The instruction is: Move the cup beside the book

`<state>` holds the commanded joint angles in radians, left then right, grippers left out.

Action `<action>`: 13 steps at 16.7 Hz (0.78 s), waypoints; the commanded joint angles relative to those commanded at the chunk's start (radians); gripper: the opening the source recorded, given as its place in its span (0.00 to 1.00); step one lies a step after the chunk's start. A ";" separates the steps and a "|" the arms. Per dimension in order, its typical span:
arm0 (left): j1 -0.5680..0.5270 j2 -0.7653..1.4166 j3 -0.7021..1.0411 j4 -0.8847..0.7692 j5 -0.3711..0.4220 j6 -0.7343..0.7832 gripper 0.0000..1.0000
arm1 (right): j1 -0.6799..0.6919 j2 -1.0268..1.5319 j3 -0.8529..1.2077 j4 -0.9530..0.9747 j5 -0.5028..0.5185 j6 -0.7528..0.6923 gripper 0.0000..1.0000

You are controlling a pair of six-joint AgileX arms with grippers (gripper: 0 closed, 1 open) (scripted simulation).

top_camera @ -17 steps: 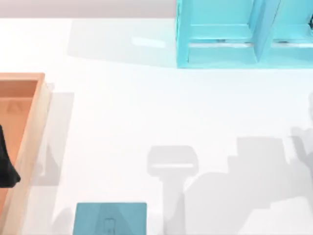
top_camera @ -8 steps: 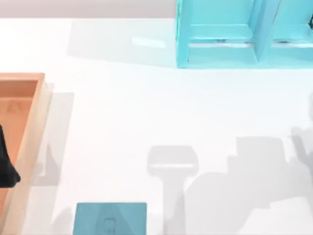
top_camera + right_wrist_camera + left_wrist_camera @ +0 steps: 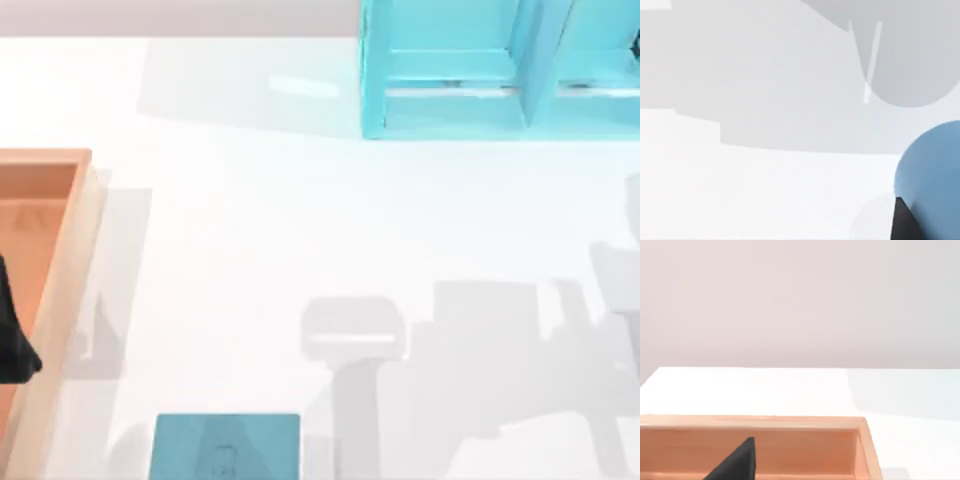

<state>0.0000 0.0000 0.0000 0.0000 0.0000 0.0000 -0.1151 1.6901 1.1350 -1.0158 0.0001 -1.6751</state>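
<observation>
White table (image 3: 250,220), pale pinkish wall (image 3: 800,300)

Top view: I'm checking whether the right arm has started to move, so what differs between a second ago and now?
The arm shadows on the table at the top view's right have spread leftward and changed shape, so the right arm seems to be moving. In the right wrist view the cup sits close to the camera. The book, the wooden tray and the cyan shelf unit have not moved.

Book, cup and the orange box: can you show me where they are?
book (image 3: 226,446): top view, middle of its teal cover.
cup (image 3: 932,175): right wrist view, its blue side.
orange box (image 3: 66,290): top view, its wooden right wall.
</observation>
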 joint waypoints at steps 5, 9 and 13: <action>0.000 0.000 0.000 0.000 0.000 0.000 1.00 | 0.001 0.001 0.001 -0.002 0.000 0.001 0.00; 0.000 0.000 0.000 0.000 0.000 0.000 1.00 | 0.036 0.025 0.034 -0.022 0.002 0.089 0.00; 0.000 0.000 0.000 0.000 0.000 0.000 1.00 | 0.129 0.075 0.115 -0.066 0.005 0.308 0.00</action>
<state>0.0000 0.0000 0.0000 0.0000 0.0000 0.0000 0.0141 1.7653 1.2502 -1.0820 0.0054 -1.3667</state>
